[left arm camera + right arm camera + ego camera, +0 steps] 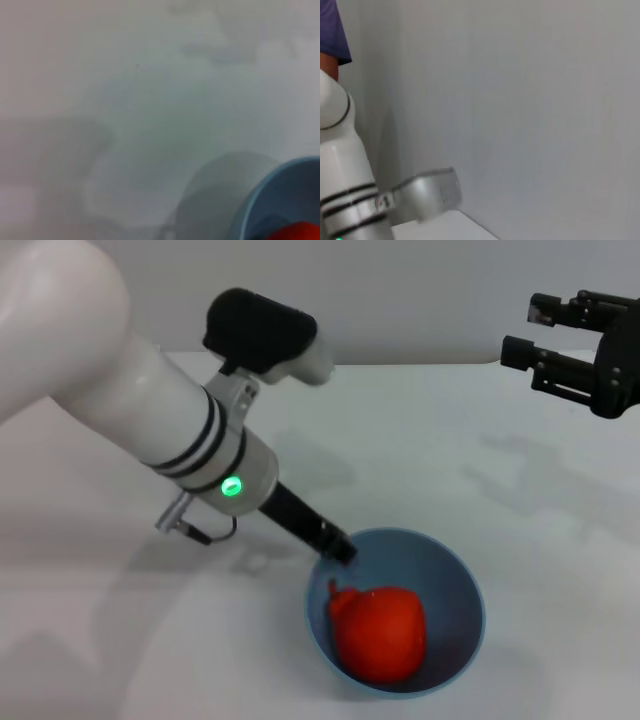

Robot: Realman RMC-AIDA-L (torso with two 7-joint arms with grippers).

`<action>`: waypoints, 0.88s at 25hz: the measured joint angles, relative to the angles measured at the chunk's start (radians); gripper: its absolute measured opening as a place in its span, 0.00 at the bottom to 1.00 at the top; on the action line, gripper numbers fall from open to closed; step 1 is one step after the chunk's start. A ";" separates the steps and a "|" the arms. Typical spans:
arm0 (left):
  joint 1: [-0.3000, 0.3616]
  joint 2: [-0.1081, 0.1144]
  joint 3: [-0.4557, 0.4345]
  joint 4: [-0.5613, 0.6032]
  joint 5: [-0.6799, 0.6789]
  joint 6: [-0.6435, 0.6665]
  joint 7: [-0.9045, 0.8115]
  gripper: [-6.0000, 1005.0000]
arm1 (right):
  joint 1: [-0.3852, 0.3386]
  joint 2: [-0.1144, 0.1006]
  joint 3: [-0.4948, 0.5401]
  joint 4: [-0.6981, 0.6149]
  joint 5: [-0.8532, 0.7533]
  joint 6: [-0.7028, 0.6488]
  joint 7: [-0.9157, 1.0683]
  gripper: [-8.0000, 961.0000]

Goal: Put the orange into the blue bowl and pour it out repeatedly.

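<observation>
- Counter (450,440): plain white, smooth surface, filling most of the head view; soft grey shadows fall across it below the left arm and beside the bowl.
- Blue bowl (462,585): round, deep, light blue, standing upright directly on the counter at its near edge, towards the middle; part of its rim also shows in the left wrist view, with a grey shadow just beside it.

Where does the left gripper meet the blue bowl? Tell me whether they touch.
Not touching. In the head view the left gripper is above the rim of the blue bowl, on the side nearer the robot's left.
</observation>
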 joint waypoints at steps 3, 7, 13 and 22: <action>0.025 0.003 -0.075 0.047 -0.002 -0.004 0.012 0.26 | 0.008 -0.001 0.000 0.034 0.000 0.002 -0.003 0.56; 0.109 0.005 -0.195 0.163 -0.055 -0.049 0.063 0.42 | 0.019 -0.002 0.011 0.114 0.000 0.003 -0.060 0.56; 0.257 0.008 -0.408 0.201 -0.422 -0.123 0.280 0.67 | 0.037 -0.001 0.029 0.245 0.000 0.031 -0.120 0.56; 0.428 0.008 -0.741 -0.136 -1.195 0.024 0.801 0.79 | 0.055 -0.001 0.124 0.525 0.271 0.053 -0.318 0.56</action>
